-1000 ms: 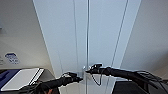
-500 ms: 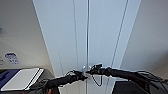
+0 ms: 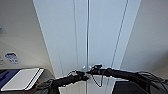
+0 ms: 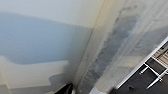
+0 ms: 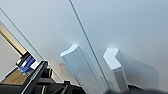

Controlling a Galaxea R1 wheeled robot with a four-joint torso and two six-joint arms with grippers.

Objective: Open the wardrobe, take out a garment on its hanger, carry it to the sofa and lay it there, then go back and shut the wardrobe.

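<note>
Wardrobe (image 3: 100,37) doors shut, seam dead ahead in the head view. Both arms reach to the paired handles at the seam: left gripper (image 3: 83,76) just beside the left handle (image 3: 84,67), right gripper (image 3: 90,71) at the right one. Right wrist view has both handles (image 5: 80,67) close up, either side of the seam. The right gripper's fingers are apart; can't tell if the left's are apart or together. Looks like the opening step, nothing pulled yet. Next move needs a firm hold on a handle, then a pull outward along the door's arc. Garment, hanger presumably inside.
</note>
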